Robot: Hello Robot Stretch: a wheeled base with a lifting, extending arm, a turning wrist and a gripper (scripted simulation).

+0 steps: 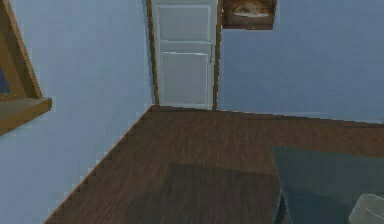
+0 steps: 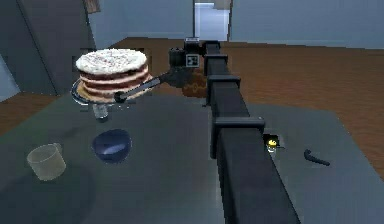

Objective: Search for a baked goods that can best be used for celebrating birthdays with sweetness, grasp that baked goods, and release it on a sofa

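Blue walls and dark wood floor frame a grey table (image 2: 165,175) beside the robot. Well left of the fingers (image 2: 140,90) and nearer the camera stands a translucent cup (image 2: 45,160); just below them sits a dark blue bowl (image 2: 112,147). The layered, white-topped cake (image 2: 112,70) on its plate lies right at the fingers' tips, against their upper left. I cannot tell whether the fingers are spread or pressed together, nor whether they hold anything. Right of them runs the arm (image 2: 240,130), then a small yellow thing (image 2: 272,145) and a small dark thing (image 2: 315,157). The likely trouble is a hold on the plate's rim alone, which could let the tall cake tilt or slide, and a low swing could knock the bowl or cup. Ahead, the forward view offers the white door (image 1: 185,50), a framed picture (image 1: 248,13) and the table's corner; the arm side view gives the tabletop and cake.
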